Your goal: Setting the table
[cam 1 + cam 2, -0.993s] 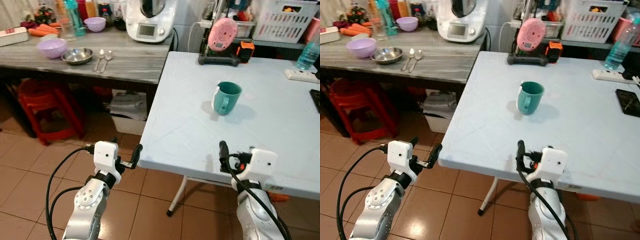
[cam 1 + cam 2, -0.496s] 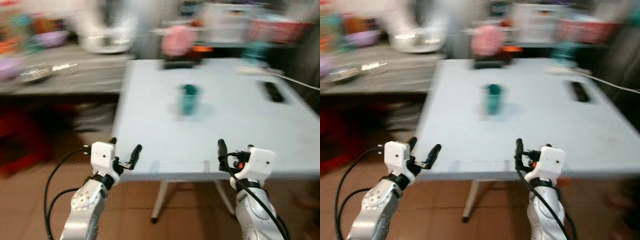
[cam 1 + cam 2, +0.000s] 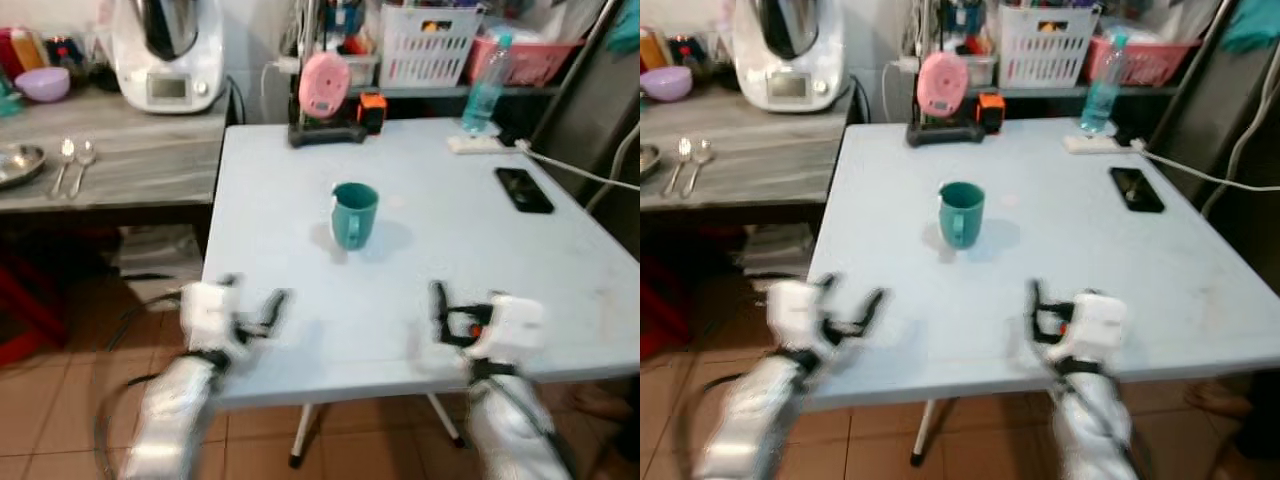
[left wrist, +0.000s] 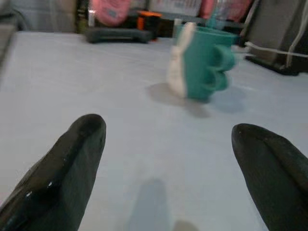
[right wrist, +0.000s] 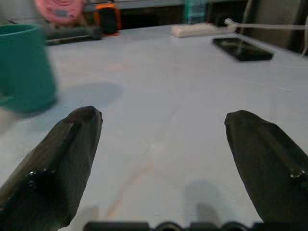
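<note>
Standing upright near the middle of the pale blue square table, a little toward its far edge, the teal ceramic mug had its handle turned toward the near edge. Both grippers hovered over that near edge, well short of the mug: the left gripper near the near-left corner, fingers spread and empty, and the right gripper further along, likewise parted and holding nothing. The mug looked rigid, glazed and probably slick, light enough for one gripper yet breakable if knocked over; a pinch across the rim and wall, or through the handle loop, seemed the likeliest hold. Two metal spoons lay on the grey wooden counter beyond the table's left edge, beside a white kitchen machine. A black phone lay toward the right edge, and a pink round gadget stood at the far edge. No writing or brand could be read anywhere; the arms were blurred.
</note>
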### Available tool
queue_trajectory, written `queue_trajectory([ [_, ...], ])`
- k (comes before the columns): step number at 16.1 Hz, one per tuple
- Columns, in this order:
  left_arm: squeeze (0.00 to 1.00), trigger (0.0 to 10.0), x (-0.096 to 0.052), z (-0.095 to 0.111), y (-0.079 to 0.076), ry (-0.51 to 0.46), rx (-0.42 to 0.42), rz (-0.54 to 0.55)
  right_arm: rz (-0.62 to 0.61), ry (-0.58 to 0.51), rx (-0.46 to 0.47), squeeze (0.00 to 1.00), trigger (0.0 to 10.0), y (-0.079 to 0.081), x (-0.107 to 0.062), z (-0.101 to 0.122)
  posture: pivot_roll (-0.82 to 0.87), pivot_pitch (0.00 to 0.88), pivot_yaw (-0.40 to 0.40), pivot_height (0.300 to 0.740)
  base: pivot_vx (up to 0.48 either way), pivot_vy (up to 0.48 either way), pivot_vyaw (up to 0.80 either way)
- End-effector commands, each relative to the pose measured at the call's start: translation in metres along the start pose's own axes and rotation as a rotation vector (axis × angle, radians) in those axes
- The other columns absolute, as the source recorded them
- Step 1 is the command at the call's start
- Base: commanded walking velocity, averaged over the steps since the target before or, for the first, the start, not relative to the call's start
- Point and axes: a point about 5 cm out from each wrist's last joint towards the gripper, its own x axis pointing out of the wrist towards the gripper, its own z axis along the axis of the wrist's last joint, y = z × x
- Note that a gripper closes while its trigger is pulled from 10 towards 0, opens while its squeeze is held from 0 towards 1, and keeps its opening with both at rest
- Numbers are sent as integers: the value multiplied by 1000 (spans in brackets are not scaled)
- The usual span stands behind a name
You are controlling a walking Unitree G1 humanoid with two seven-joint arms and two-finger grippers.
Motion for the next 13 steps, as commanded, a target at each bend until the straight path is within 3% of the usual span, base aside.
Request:
queue_trajectory([
  [1, 0, 10000, -4, 1, 11, 10, 29, 41, 30, -11, 14, 0, 10000, 9, 1, 2, 4, 0, -3, 740, 0, 0, 0],
  [8, 0, 10000, -7, -1, 14, 10, 52, 55, 117, -29, -55, 0, 10000, 16, 15, 11, 4, 0, -4, 740, 0, 0, 0],
  [13, 0, 10000, -10, 1, 3, -17, 80, -46, 248, -24, -90, 0, 10000, 31, 46, 21, 5, 0, -2, 740, 0, 0, 0],
])
